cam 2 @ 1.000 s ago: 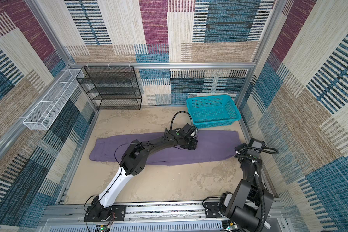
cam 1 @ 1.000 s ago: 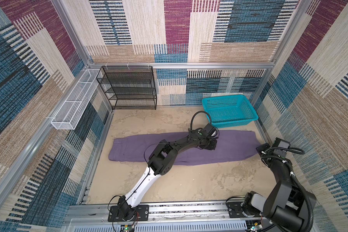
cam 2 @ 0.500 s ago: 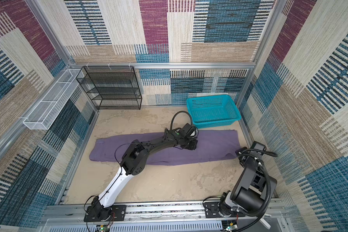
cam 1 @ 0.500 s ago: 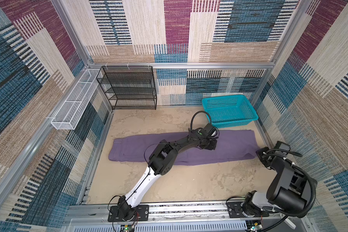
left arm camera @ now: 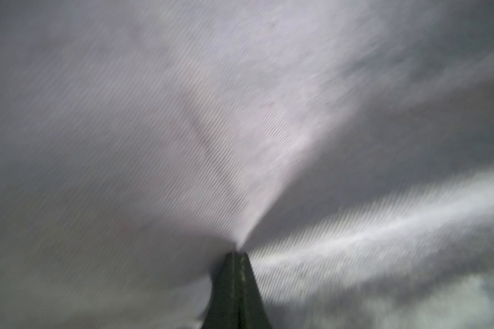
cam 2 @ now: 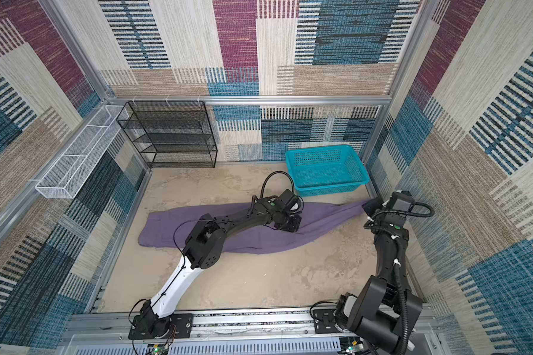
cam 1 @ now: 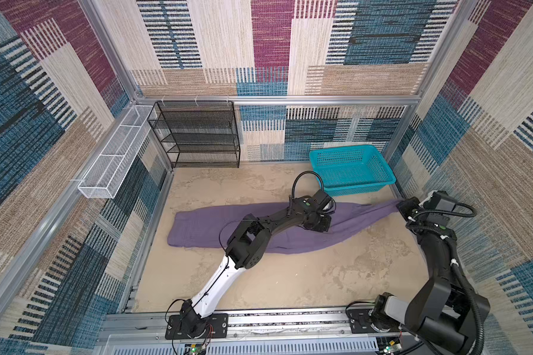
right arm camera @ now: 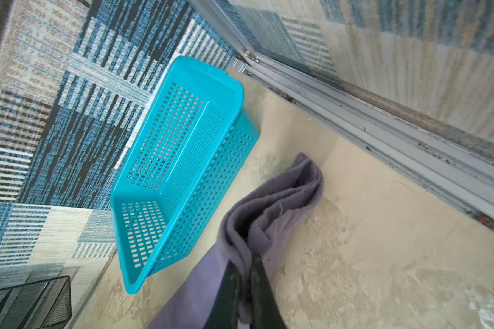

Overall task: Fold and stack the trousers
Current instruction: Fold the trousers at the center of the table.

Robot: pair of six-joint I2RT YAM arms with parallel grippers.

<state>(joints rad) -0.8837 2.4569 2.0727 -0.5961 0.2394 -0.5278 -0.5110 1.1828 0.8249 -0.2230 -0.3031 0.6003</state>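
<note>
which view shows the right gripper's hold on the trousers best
Right wrist view: the right gripper pinches the bunched end of the trousers, close up. Both top views show it small; the left wrist view shows only blurred cloth.

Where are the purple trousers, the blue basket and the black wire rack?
trousers [cam 1: 197,227]: in a top view, its flat, spread end.
blue basket [cam 1: 360,188]: in a top view, its near wall.
black wire rack [cam 1: 203,147]: in a top view, a middle shelf.

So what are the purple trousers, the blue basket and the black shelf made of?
The trousers look like soft matte cloth: they drape and bunch in folds. The basket seems moulded plastic, slightly glossy, with a grid of holes. The shelf is probably black-painted metal mesh; you can see through it.
</note>
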